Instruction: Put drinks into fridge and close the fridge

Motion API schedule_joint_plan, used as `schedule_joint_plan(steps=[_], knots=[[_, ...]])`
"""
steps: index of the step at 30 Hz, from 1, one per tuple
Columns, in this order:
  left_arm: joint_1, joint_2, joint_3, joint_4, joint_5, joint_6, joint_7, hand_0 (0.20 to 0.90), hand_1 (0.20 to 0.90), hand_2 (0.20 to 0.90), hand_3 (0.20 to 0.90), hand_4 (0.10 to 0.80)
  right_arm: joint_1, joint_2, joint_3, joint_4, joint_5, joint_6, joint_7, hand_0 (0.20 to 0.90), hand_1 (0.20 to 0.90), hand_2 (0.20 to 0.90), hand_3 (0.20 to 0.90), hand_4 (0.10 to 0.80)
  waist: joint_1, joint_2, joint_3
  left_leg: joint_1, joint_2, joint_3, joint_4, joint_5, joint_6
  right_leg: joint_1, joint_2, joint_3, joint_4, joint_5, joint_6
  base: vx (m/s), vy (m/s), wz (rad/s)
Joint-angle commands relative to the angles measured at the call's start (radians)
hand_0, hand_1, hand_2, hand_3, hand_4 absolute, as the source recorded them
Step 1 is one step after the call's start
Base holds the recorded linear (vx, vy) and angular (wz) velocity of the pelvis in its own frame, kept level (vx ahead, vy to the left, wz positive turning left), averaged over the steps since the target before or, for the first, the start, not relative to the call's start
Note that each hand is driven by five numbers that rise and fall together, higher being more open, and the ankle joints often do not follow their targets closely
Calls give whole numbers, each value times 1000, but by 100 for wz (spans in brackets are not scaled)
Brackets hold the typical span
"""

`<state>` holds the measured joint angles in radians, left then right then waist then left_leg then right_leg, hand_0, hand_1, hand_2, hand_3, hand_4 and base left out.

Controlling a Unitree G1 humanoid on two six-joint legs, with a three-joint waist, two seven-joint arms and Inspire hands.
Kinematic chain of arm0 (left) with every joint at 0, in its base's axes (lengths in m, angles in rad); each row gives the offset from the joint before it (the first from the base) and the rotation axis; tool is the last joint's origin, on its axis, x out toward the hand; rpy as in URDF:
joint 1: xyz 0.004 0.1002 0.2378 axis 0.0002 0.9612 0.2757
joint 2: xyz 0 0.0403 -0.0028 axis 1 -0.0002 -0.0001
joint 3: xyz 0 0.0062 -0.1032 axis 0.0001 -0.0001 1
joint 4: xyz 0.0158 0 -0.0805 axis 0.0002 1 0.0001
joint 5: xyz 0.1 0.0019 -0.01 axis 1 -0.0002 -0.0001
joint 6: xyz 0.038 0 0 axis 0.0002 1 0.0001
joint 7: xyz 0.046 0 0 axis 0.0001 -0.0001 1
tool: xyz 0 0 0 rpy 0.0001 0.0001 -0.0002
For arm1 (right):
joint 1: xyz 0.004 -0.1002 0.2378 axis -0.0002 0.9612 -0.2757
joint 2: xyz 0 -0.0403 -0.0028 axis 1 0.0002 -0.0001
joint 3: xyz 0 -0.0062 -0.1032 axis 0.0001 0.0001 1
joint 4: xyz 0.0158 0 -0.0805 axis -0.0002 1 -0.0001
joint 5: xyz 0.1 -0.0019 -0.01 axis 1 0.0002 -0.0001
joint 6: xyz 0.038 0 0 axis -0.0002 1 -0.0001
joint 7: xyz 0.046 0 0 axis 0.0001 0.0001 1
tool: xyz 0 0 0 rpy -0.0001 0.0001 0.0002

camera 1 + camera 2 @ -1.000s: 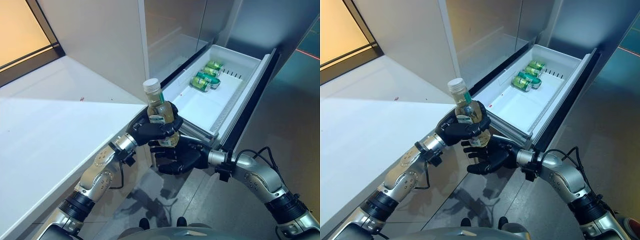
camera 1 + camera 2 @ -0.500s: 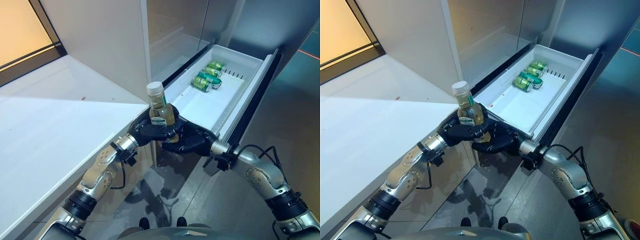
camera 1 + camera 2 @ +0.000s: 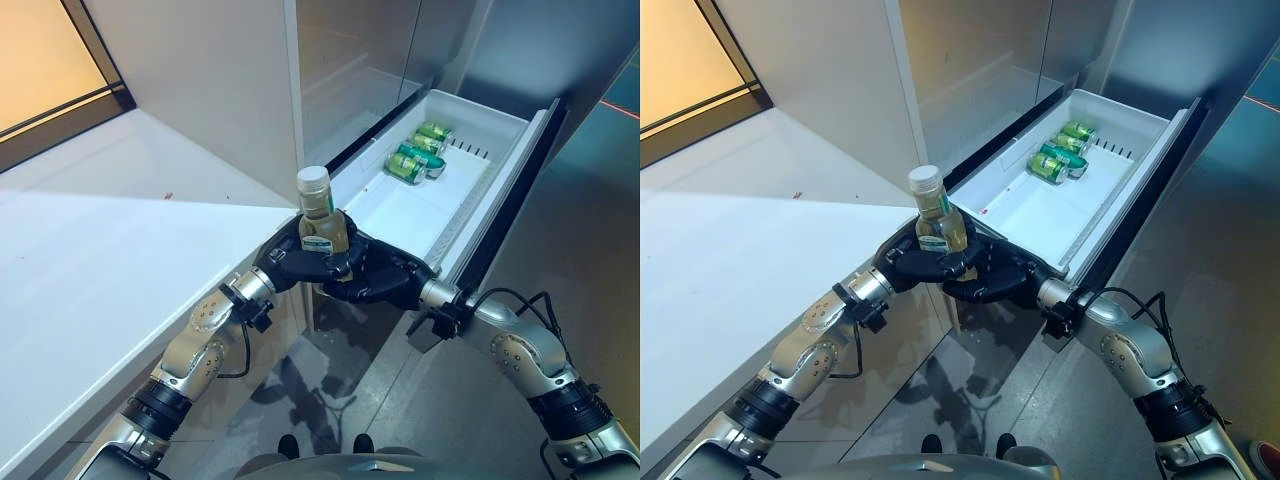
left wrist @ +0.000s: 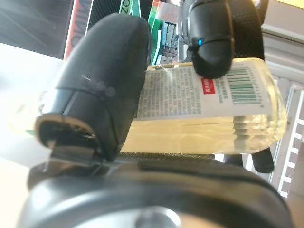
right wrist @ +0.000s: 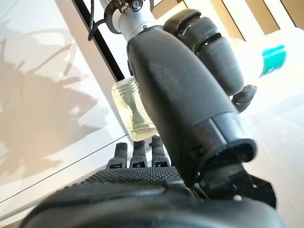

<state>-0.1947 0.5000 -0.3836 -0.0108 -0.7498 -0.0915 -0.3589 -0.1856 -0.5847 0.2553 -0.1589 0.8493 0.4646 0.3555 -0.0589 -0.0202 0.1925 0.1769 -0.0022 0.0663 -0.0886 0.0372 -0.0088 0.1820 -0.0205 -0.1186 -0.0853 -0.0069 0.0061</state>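
A clear bottle (image 3: pixel 320 215) of pale yellow drink with a white cap and a label stands upright in the air just off the counter's corner, short of the open fridge drawer (image 3: pixel 400 215). My left hand (image 3: pixel 295 262) is curled round its middle; in the left wrist view my thumb (image 4: pixel 104 80) and a finger pinch the bottle (image 4: pixel 213 123). My right hand (image 3: pixel 385 280) is open beside the bottle's lower part on the drawer side. In the right wrist view my right hand (image 5: pixel 180 104) has its thumb beside the bottle's base (image 5: pixel 130 109).
Green cans (image 3: pixel 412 158) lie at the far end of the white drawer, whose near floor is bare. The white counter (image 3: pixel 100 250) runs along the left. The grey fridge front (image 3: pixel 230 90) rises behind the bottle. Grey floor lies below.
My right hand has risen from below the bottle and moved in, still open, beside its lower part. The bottle has straightened up and shifted slightly toward the drawer.
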Motion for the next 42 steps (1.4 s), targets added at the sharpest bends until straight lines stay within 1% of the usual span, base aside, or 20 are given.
schedule_joint_plan(steps=[1,3,8,14,21,27,31,37,42], knots=[[-120,-20,16,-63,-23,-190,-27,300,300,300,200,100,-105,15,-16,-77,96,2,59,900,900,900,900,800,-4,-24,-83,-4,-52,29,26,-109,51,-63,17,18,91,-37,71,0,0,0],[-132,-20,2,-65,-22,-207,-17,300,300,300,200,100,-100,11,11,-66,66,24,56,900,900,900,900,800,-6,-25,-84,-5,-52,28,25,-107,52,-66,18,22,92,-36,71,0,0,0],[-150,-23,-17,-70,-23,-241,-5,300,300,300,200,100,-93,9,48,-36,6,43,82,900,900,900,900,800,-10,-27,-87,-4,-52,29,25,-106,52,-66,20,30,89,-33,70,0,0,0],[-170,-28,-44,-76,-12,-259,-5,300,300,300,200,100,-121,21,106,-10,-75,16,120,900,900,900,900,800,-8,-26,-85,-5,-55,23,30,-105,53,-64,22,36,89,-33,67,0,0,0],[-183,-55,-75,-73,-6,-238,-10,300,300,300,200,100,-173,55,146,11,-72,-37,100,900,900,900,900,800,1,-22,-83,-5,-59,6,32,-107,55,-61,22,39,94,-38,65,0,0,0],[-167,-74,-89,-53,8,-191,-22,300,300,300,200,100,-206,86,156,-2,-52,-77,70,900,900,900,900,800,11,-20,-83,-7,-63,2,38,-111,60,-61,21,35,99,-42,63,0,0,0],[-149,-83,-93,-37,24,-183,-21,300,300,300,200,100,-209,98,152,-3,-51,-91,65,900,900,900,900,800,12,-19,-84,-10,-63,4,43,-113,61,-64,20,34,103,-45,63,0,0,0],[-119,-91,-82,-11,50,-177,-20,300,300,300,200,100,-198,104,136,-4,-29,-82,55,900,900,900,900,800,17,-19,-82,-12,-63,7,49,-116,63,-64,18,26,106,-47,62,0,0,0],[-98,-82,-66,27,73,-183,-13,300,300,300,200,100,-188,115,132,6,-2,-70,44,900,900,900,900,800,26,-20,-82,-10,-61,17,51,-118,60,-59,14,2,102,-49,61,0,0,0]])
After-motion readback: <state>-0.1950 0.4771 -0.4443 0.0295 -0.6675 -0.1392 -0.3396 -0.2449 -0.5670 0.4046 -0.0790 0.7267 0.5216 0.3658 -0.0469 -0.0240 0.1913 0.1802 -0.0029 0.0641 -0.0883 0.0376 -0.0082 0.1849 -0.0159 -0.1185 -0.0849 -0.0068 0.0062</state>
